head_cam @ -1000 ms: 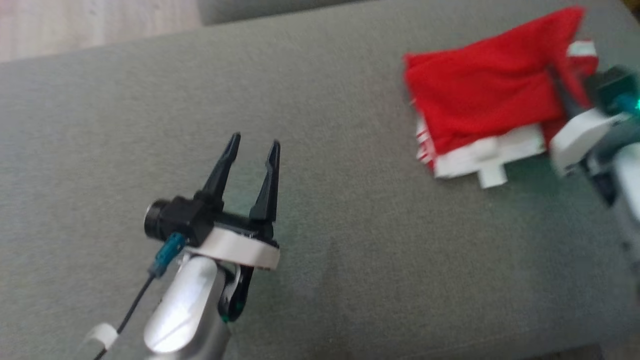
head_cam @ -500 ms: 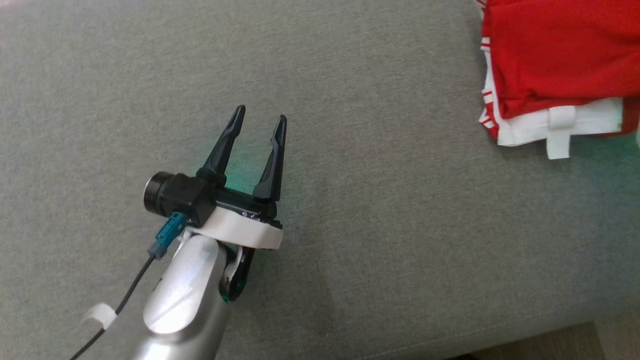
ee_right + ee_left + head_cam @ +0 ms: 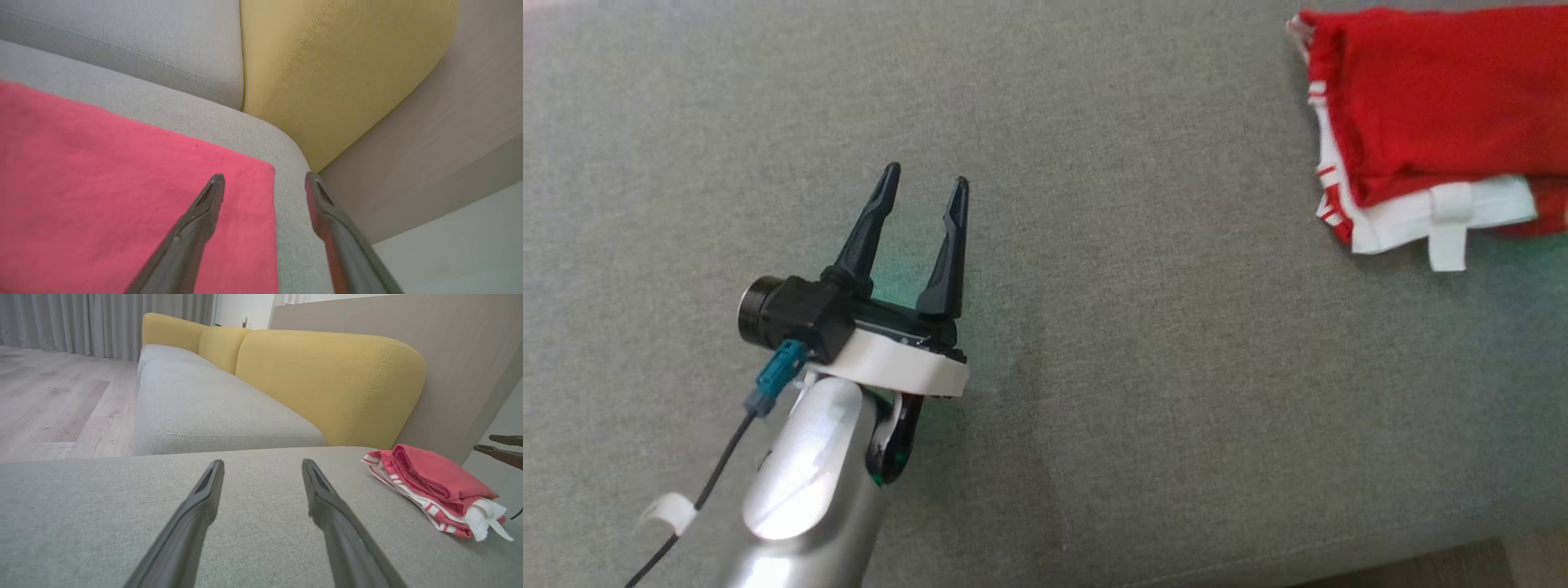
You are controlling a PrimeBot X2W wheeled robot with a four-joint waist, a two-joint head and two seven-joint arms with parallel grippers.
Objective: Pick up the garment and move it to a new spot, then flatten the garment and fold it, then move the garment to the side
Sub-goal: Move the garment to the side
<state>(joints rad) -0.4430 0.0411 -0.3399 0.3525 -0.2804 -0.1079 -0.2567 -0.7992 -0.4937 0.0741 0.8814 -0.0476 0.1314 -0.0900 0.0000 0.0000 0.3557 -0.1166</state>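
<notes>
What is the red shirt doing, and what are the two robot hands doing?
garment: folded, lying on the grey cushion, not held.
left gripper: jaws open, empty, over bare cushion.
right gripper: jaws open, empty, over the garment's edge.

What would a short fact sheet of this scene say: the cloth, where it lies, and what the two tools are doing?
garment: red with white trim, folded, lying on the seat
surface: grey sofa seat, with a yellow backrest behind
left tool: open, holding nothing, apart from the garment
right tool: open, holding nothing, over the garment's edge
</notes>
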